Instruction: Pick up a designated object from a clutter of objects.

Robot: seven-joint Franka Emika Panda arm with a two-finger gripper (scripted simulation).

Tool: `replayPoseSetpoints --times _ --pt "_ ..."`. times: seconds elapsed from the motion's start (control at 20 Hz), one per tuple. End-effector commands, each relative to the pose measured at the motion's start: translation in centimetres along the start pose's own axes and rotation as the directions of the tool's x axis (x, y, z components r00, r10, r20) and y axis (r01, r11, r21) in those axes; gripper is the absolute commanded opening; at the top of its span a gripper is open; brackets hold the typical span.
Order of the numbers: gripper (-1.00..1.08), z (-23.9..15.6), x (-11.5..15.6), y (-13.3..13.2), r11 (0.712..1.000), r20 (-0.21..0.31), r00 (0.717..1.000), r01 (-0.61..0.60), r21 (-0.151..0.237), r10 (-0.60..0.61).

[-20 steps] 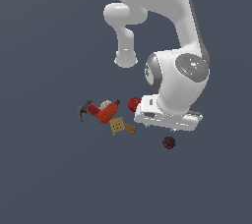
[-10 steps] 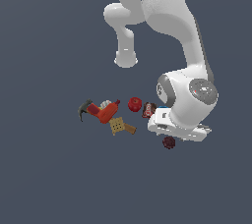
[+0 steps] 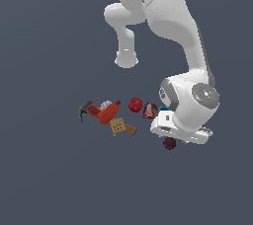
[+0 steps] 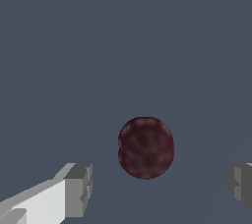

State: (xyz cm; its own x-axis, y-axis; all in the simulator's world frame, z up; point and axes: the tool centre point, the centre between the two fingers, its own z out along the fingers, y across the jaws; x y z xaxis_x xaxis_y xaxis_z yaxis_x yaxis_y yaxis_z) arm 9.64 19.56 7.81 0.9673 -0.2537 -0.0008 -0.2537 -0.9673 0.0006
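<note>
Maroon berry point(image 4: 145, 147), round, bumpy, between open jaws

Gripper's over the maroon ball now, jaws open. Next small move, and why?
Probably lower straight down a little more, then close. In the wrist view the maroon ball sits between the two open fingers, with gaps on both sides and untouched. In the exterior view the gripper hangs right at the ball, apart from the red apple and other clutter.

One hammer point(image 3: 85, 111), one drill point(image 3: 107, 113), one waffle square point(image 3: 117, 126), one red ball point(image 3: 135, 104), one packet point(image 3: 149, 111), one maroon ball point(image 3: 169, 143), perhaps one cup point(image 3: 163, 110).
</note>
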Motion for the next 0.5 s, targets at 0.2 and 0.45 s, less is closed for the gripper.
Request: replayPoseSetpoints --times 0.2,0.45 --pt "1.0 2.2 -0.1 0.0 1.0 0.0 1.0 -0.001 0.0 0.001" --pt "1.0 4.5 -0.1 0.0 1.0 -0.001 1.0 -0.002 0.0 0.002"
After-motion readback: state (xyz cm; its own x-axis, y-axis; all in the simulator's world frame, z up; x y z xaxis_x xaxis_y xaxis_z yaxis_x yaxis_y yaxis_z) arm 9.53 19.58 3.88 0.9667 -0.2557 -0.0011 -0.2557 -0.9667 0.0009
